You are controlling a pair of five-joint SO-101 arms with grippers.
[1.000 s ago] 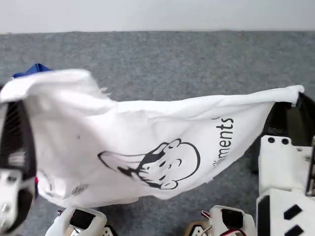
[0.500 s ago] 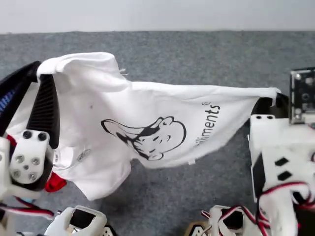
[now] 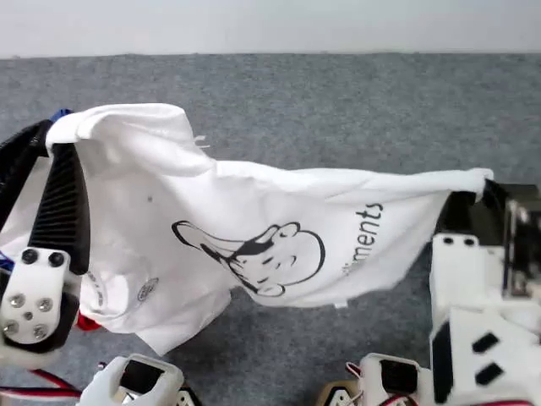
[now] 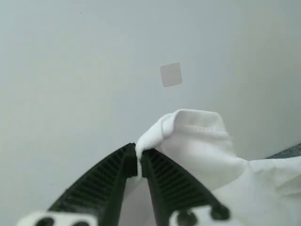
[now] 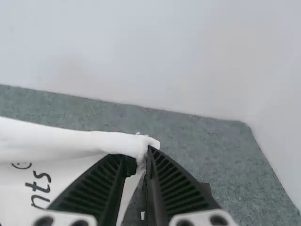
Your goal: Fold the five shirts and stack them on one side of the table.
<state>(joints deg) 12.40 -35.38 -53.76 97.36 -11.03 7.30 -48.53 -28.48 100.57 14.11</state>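
- Left gripper (image 4: 138, 154) is held high at the left, jaws pinched on the shirt (image 3: 279, 220).
- Right gripper (image 5: 143, 159) is held high at the right, jaws pinched on its far edge.

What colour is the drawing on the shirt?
The drawing on the shirt is black; high view shows best.

One white shirt (image 3: 254, 203); two arms (image 3: 38, 283) (image 3: 473, 283)

White shirt (image 3: 279, 228) — black cartoon print
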